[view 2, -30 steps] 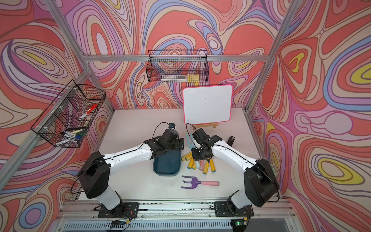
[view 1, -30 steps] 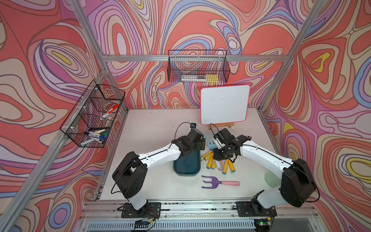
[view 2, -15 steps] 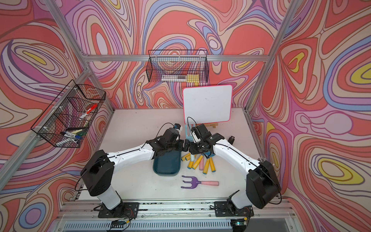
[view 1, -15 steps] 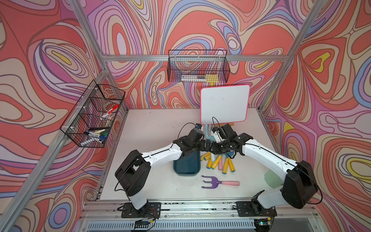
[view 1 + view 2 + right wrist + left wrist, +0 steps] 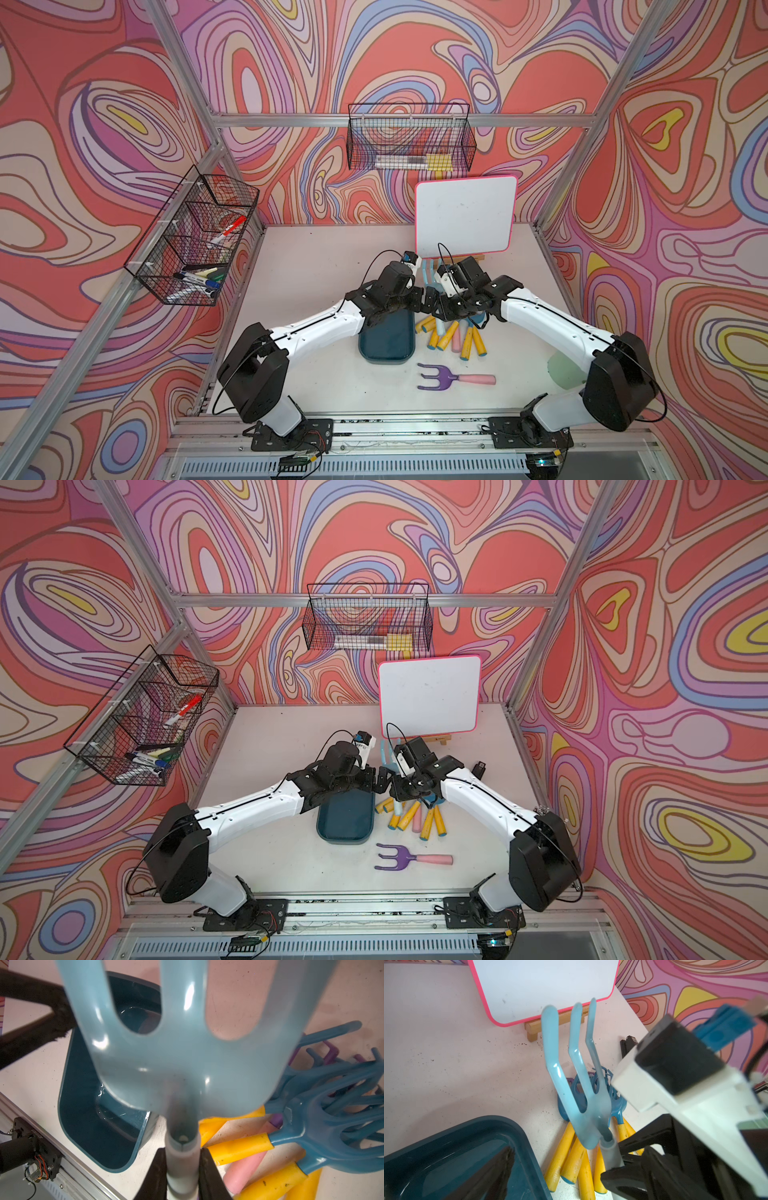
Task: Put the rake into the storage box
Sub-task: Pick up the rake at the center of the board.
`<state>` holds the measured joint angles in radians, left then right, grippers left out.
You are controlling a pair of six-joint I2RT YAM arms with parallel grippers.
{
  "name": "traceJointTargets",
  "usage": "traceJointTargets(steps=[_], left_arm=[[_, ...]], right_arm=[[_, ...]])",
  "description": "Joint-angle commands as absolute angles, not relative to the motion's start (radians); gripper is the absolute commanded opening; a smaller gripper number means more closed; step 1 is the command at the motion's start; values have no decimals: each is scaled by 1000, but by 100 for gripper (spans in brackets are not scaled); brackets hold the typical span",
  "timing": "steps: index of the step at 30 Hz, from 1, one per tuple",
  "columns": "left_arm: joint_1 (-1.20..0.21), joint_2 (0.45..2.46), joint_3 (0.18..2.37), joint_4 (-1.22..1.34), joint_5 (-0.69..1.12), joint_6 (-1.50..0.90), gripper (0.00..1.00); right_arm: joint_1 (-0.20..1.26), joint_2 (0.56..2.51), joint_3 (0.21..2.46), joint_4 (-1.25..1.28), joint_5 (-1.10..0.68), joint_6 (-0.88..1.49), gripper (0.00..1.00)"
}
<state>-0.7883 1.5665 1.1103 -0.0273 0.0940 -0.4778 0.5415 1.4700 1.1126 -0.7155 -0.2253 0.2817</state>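
Overhead, in both top views, the right gripper [image 5: 446,306] [image 5: 400,788] holds the light-blue rake [image 5: 429,272] [image 5: 386,754] up off the desk [image 5: 316,270]. Its tines point toward the whiteboard [image 5: 465,216], just past the far end of the storage box [image 5: 388,347] [image 5: 345,825]. The left gripper [image 5: 424,302] [image 5: 380,781] faces it from above that far end, close to the rake's handle. A purple fork [image 5: 453,377] lies apart on the desk, nearer the robot's base than the storage box. From the left wrist, the rake [image 5: 583,1105] stands tilted in the air above a pile of yellow-handled tools [image 5: 571,1165], its pale handle pinched low down by the right gripper [image 5: 614,1165]. The storage box [image 5: 483,1121] sits just beside that pile. From the right wrist, the black jaws of the right gripper [image 5: 182,1176] are clamped narrowly on the handle of the rake [image 5: 187,1074]. Behind it show the storage box [image 5: 83,1105] and the pile of yellow-handled tools [image 5: 301,1136]. The left gripper's fingers [image 5: 35,999] are spread wide, and whether they touch anything cannot be told.
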Motion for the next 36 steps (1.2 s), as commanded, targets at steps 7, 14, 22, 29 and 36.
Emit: traceJointTargets(steps=[7, 14, 22, 29, 36], left_arm=[[-769, 1671, 1132, 116, 234, -533, 99], [-694, 1703, 1071, 292, 349, -663, 99], [-686, 1778, 1077, 390, 400, -769, 99], [-684, 1772, 1076, 348, 371, -795, 99], [-682, 1731, 1079, 297, 326, -747, 90]], right_arm=[[551, 1473, 1133, -653, -280, 258, 0], [550, 1448, 1119, -644, -308, 253, 0], [551, 1448, 1107, -632, -331, 257, 0], [551, 1447, 1101, -624, -346, 252, 0], [551, 1449, 1097, -629, -342, 249, 0]])
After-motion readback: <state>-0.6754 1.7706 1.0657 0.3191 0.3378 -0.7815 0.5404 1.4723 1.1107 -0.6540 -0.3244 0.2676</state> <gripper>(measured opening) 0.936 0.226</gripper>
